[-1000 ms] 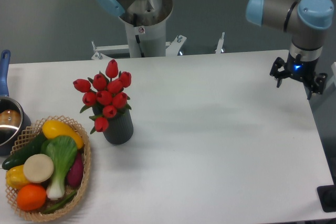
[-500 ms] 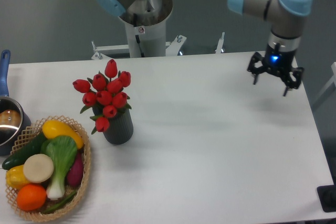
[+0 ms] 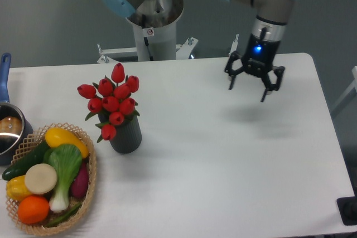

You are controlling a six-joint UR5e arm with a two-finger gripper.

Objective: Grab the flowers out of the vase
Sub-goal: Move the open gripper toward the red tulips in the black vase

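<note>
Black metal jaws are seen spread apart with nothing between them, so the gripper [image 3: 247, 87] is hung above the far right part of the table [image 3: 223, 154], well apart from anything to grab. It's pointed down at a tilt, which is probably meant for a reach from above, and the whole approach looks to be not yet done. The flowers [image 3: 110, 100] are found over on the left, stuck in the vase [image 3: 126, 136] with stems hidden inside. Red tulip buds are packed in a tight bunch, a few green leaves poking out at the sides. Dark grey ribbed sides are shown on the vase, and it's parked just beside a woven basket [image 3: 89, 179] of vegetables
</note>
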